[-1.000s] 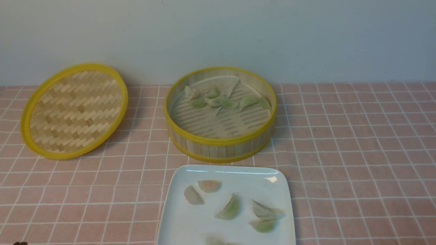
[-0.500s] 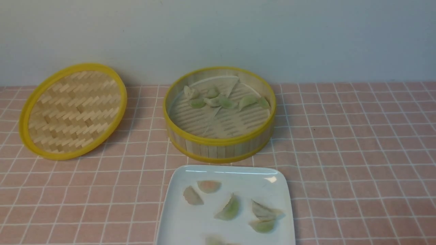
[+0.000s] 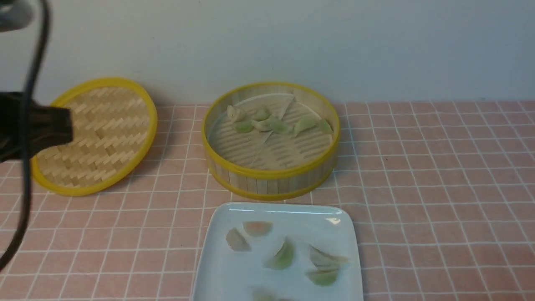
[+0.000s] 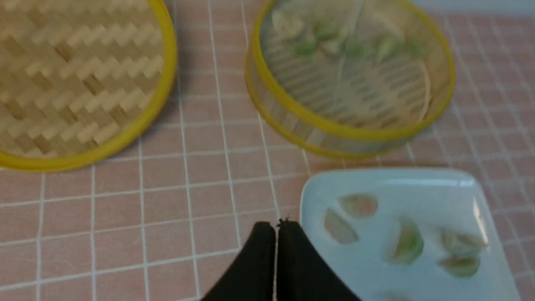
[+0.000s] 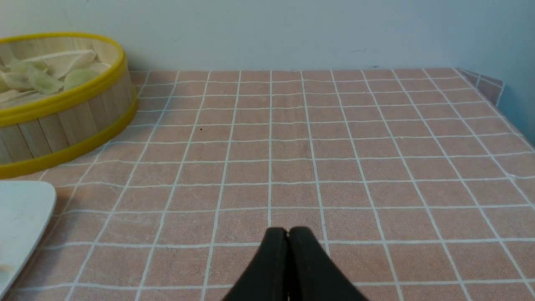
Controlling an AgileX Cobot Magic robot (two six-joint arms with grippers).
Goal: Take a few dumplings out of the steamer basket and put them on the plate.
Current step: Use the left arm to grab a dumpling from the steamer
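Note:
The steamer basket stands at the middle back with several dumplings along the far side of its floor. In front of it lies the white plate, and several dumplings rest on it. My left gripper is shut and empty, raised high at the far left, in front of the lid and well away from the plate. The left arm shows at the left edge of the front view. My right gripper is shut and empty, low over bare cloth to the right of the basket and the plate.
The flat woven lid with a yellow rim leans at the back left, partly behind the left arm and its cable. A pink checked cloth covers the table, and a pale wall stands right behind it. The table's right edge shows in the right wrist view.
The left arm has come up into the front view at the left edge and now covers part of the lid. Basket, plate and dumplings have not moved.

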